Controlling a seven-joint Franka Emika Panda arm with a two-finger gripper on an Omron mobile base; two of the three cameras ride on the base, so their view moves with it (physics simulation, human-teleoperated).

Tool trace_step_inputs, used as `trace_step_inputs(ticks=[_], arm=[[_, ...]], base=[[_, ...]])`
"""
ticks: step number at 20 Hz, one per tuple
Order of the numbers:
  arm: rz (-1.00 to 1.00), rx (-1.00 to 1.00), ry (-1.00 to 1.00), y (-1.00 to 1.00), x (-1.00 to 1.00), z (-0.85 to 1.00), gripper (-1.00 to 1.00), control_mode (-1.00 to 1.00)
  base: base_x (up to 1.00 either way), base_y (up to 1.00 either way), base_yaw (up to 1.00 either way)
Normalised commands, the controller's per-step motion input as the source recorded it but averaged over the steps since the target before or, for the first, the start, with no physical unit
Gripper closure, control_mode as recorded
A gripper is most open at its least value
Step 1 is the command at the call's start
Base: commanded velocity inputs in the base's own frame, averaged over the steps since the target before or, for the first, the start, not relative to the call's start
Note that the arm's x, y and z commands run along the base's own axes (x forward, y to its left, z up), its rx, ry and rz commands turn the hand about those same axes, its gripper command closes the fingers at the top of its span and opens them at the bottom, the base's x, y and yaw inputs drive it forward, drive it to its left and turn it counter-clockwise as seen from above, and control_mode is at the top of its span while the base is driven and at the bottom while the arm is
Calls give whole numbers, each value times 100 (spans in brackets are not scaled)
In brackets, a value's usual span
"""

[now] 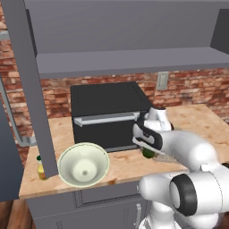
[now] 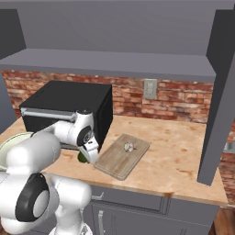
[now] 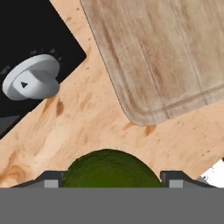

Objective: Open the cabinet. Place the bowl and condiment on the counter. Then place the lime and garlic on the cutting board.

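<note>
Hand view: lime [image 3: 109,168] sits between the two dark tips of the claw [image 3: 109,177], which appears closed on the fruit, though contact at the pads is hard to confirm. Below it lies tan worktop [image 3: 87,118], with a corner of the cutting board [image 3: 166,57] near and the oven's white knob [image 3: 33,81] off to one side. Right base view: the claw [image 2: 87,156] hangs low at the near-left edge of the board [image 2: 123,155], lime [image 2: 83,157] a green sliver beneath it; the garlic [image 2: 129,147] already rests on the board. Left base view: the cabinet [image 1: 27,89] stands open, its shelf bare; the bowl [image 1: 83,164] sits on the worktop's front edge, the condiment [image 1: 40,167] just beside it, partly behind the door edge. Judgement: opening, bowl, condiment and garlic look done; the lime remains to be carried over the board and released.
</note>
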Motion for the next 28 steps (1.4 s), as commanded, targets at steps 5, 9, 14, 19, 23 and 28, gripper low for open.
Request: trace_step_inputs(ticks=[5,9,14,19,23,28], arm=[[-12,0,0,2,-30,67,100,-100],[-9,-1,3,-10,-11,19,100,-100],[-1,0,3,-41,-1,19,100,-100],[0,0,3,-49,0,42,100,-100],[0,0,0,-53,0,17,100,-100],[2,0,0,-54,0,-1,100,-100]], base=[[0,0,0],[0,0,0],[0,0,0],[0,0,0],[0,0,0],[0,0,0]])
